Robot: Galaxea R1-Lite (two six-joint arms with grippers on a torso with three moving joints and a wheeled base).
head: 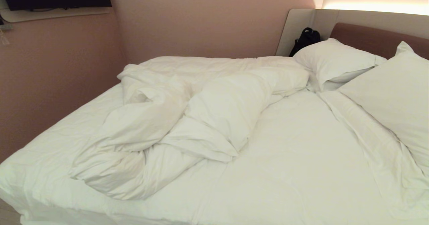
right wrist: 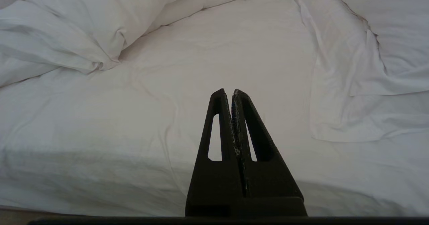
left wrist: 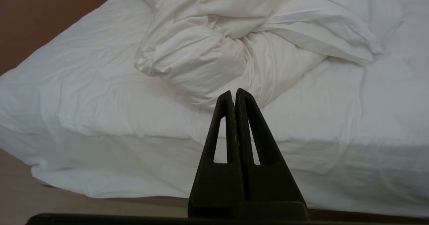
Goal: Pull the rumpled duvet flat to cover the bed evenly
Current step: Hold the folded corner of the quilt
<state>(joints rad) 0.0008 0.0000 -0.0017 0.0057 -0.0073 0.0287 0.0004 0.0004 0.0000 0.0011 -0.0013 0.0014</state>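
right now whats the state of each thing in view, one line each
duvet: rumpled, bunched on the bed's left half
fitted sheet: bare on the right half, lightly creased
bed: unmade
pillows: two, propped against the headboard
black bag: upright in the corner behind the pillows
left gripper: shut, empty, off the bed
right gripper: shut, empty, off the bed

Bed w/ duvet (rumpled), pillows
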